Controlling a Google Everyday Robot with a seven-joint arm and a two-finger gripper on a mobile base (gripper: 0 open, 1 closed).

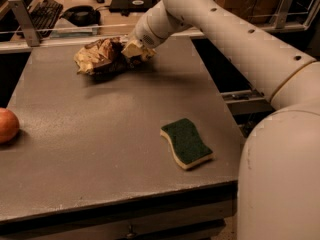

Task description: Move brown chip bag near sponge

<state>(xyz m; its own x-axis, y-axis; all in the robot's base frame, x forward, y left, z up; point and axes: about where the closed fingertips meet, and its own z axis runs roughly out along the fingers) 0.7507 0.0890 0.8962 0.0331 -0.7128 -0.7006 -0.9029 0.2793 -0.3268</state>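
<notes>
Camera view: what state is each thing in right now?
brown chip bag: crumpled, at the far side of the table.
gripper: at the bag's right end, far from the sponge.
sponge: lying flat, green side up, near the front right corner, untouched.
orange fruit: resting at the table's left edge, apart from everything.
</notes>
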